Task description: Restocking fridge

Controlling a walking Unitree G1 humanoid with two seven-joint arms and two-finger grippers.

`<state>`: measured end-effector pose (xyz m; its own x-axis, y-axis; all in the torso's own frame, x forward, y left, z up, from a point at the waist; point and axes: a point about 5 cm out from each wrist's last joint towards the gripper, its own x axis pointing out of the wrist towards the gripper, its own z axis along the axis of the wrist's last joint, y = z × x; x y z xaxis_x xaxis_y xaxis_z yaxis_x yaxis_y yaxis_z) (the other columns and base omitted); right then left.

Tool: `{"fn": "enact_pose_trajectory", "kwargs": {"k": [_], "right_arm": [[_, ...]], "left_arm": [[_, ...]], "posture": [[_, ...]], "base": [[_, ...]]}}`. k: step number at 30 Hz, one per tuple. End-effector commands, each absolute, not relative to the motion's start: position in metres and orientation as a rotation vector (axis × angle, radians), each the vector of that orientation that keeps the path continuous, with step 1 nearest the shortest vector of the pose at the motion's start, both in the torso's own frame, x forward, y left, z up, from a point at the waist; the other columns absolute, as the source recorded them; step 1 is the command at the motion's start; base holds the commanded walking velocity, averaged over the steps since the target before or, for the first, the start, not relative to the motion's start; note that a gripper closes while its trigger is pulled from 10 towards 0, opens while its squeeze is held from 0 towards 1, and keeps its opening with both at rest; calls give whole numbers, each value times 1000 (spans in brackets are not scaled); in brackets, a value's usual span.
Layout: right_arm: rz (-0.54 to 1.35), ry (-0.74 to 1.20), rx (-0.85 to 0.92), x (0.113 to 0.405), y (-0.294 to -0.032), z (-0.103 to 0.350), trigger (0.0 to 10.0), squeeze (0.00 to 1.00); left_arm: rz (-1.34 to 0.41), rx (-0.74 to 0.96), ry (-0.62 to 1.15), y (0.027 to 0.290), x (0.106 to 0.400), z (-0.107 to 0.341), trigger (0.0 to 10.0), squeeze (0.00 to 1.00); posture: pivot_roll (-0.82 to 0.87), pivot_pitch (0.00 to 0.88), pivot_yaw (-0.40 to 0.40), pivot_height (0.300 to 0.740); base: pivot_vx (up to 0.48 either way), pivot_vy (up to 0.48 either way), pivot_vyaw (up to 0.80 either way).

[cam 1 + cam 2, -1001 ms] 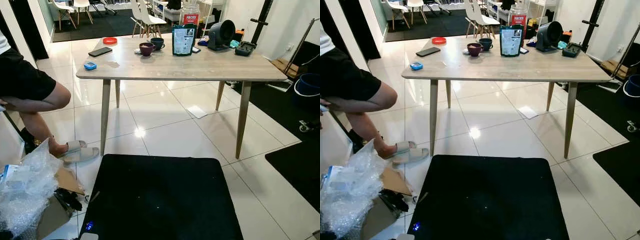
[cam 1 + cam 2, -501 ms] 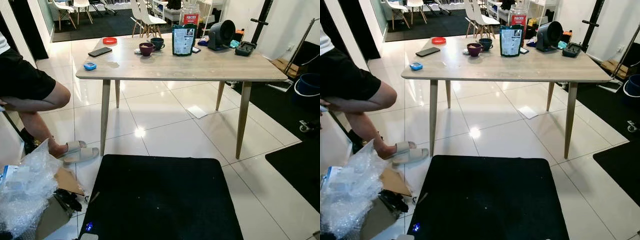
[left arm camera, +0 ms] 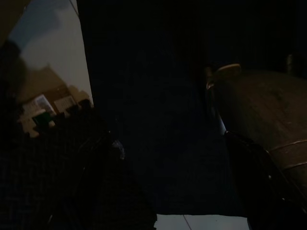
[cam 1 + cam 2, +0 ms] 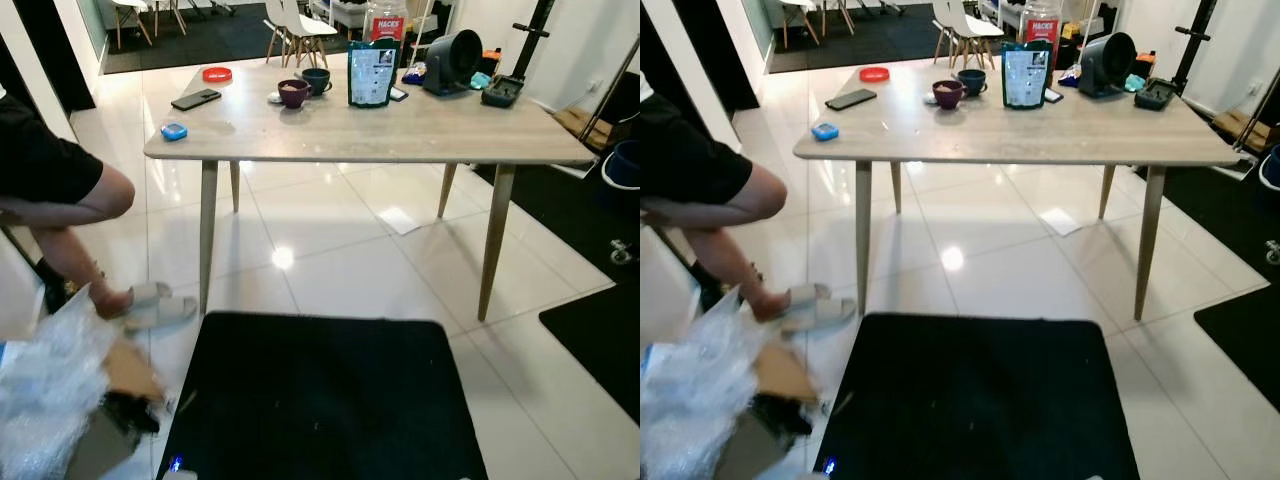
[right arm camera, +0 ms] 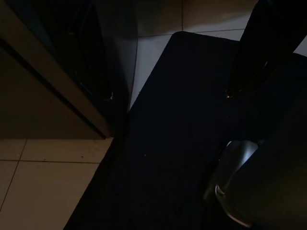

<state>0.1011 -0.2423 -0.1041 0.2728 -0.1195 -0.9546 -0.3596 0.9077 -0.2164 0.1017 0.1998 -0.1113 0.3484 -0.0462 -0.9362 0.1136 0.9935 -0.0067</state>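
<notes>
A light wooden table [image 4: 400, 135] stands ahead of me, beyond a black floor mat [image 4: 320, 400]. On its far side stand a dark pouch with a pale label [image 4: 369, 75] and a clear jar with a red label [image 4: 385, 22]. Two dark cups [image 4: 293, 93] sit next to them. A black phone [image 4: 196, 99], a red lid [image 4: 217, 74] and a small blue object [image 4: 174, 131] lie toward the table's left end. Both arms hang idle at my sides. Their dark wrist views look down on the black mat [image 5: 182, 124] and pale tiles [image 5: 43, 177].
A person [image 4: 50, 180] sits at the left, with a sandalled foot [image 4: 150, 305] on the tiles. Bubble wrap [image 4: 45, 395] and cardboard lie at the lower left. A black fan [image 4: 450, 62] and a black case [image 4: 502, 91] stand on the table's right end. A blue bucket [image 4: 625, 165] is at the right.
The whole picture has shifted a little and blurred at the lower left, so the camera has moved. The table and the things on it stay in place.
</notes>
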Motion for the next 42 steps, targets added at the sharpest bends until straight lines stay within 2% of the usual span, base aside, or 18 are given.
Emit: {"fn": "enact_pose_trajectory", "kwargs": {"k": [1,27,42], "right_arm": [[167,1304,-431,98,-244,-105,10000,0],[170,1308,-426,97,-243,-105,10000,0],[165,1311,-418,97,-244,-105,10000,0]], "left_arm": [[-162,42,1239,183,95,-115,10000,0],[-166,56,1240,193,92,-114,10000,0],[-164,51,1244,190,92,-115,10000,0]], "posture": [[10,0,0,739],[22,0,0,739],[25,0,-3,739]], "base": [[379,0,0],[378,0,0],[373,0,0]]}}
